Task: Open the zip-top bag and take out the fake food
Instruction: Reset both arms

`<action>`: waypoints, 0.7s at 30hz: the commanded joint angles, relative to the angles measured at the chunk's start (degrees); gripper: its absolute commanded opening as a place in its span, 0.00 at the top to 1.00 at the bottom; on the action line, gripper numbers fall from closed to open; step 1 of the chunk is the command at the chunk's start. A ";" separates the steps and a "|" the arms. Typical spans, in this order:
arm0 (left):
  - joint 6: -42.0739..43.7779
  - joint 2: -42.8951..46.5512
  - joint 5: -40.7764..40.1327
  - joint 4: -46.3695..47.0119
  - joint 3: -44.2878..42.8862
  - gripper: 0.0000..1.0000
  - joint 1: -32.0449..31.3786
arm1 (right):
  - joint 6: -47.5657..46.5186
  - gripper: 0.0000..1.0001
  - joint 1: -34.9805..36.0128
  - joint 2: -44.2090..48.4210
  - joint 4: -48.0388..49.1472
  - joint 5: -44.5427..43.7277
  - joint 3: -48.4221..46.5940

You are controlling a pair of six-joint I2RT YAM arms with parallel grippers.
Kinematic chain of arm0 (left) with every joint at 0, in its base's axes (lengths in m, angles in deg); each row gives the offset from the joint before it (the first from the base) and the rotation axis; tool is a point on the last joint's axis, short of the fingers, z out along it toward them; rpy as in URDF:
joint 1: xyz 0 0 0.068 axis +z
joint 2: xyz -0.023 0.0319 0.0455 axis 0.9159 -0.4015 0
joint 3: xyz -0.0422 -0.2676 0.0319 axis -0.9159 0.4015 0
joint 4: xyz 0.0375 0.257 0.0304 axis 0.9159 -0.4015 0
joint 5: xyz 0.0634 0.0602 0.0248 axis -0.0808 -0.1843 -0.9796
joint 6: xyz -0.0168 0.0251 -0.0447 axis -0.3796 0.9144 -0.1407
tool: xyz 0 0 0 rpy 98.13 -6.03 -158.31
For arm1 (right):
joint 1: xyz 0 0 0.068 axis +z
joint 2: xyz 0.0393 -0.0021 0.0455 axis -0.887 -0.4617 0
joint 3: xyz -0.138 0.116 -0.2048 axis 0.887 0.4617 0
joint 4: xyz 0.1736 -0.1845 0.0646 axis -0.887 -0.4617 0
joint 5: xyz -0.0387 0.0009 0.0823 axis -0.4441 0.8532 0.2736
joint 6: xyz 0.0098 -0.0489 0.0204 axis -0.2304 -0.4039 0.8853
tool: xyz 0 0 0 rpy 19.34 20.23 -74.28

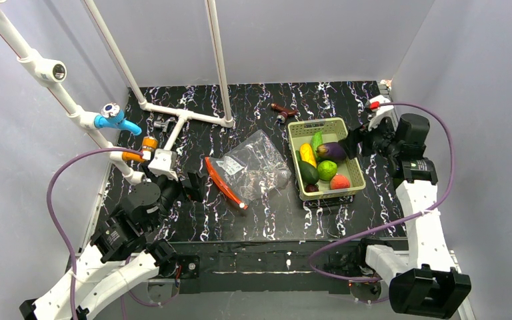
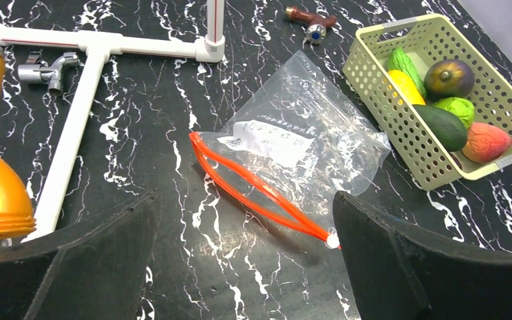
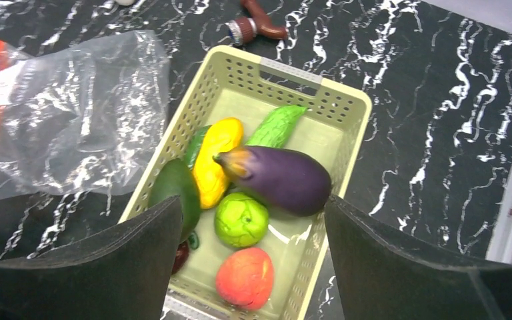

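Worktop (image 1: 253, 220): black, white-veined.

Left edge: a white pipe frame (image 1: 187, 115) runs from the far-left corner toward the middle; a blue valve (image 1: 117, 120) and an orange fitting (image 1: 148, 145) sit on the pipe at the left edge; a small metal fitting (image 1: 163, 123) lies beside the frame.

Left gripper (image 1: 192, 184): positioned near the left edge, pointed at the bag; jaws wide apart, clamped on nothing.

Zip-top bag (image 1: 257, 163): lies flat at the middle of the worktop, between the left gripper and the basket; its red-orange zipper strip (image 2: 253, 190) faces the left gripper, the two halves parted into a loop; a white label shows through the plastic.

Brown object (image 1: 283, 111): near the far edge, just beyond the basket.

Basket (image 1: 325, 124): yellow-green, perforated, right of the bag and just beside it; it holds the fake food (image 1: 309, 172): cucumber (image 3: 277, 127), yellow piece (image 3: 215, 160), eggplant (image 3: 280, 179), avocado (image 3: 173, 190), green round fruit (image 3: 241, 220), tomato (image 3: 243, 277).

Right gripper (image 1: 353, 143): at the basket's right rim, near the right edge of the worktop, beside the eggplant; jaws apart, clamped on nothing; not touching the eggplant.
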 commanded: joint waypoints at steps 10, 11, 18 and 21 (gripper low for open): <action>-0.33 0.32 -4.36 0.36 0.70 0.00 0.26 | -0.28 0.16 3.70 -0.59 7.68 -12.53 0.20; -0.27 0.38 -4.31 0.28 0.68 0.00 0.22 | -0.28 0.16 3.70 -0.47 7.67 -12.53 0.17; -0.36 1.14 -4.64 -0.20 0.99 0.00 0.21 | -0.28 0.16 3.70 0.25 7.34 -12.53 -0.10; -0.19 1.53 -5.02 -0.01 1.38 0.01 0.22 | -0.28 0.16 3.70 0.56 6.83 -12.53 -0.31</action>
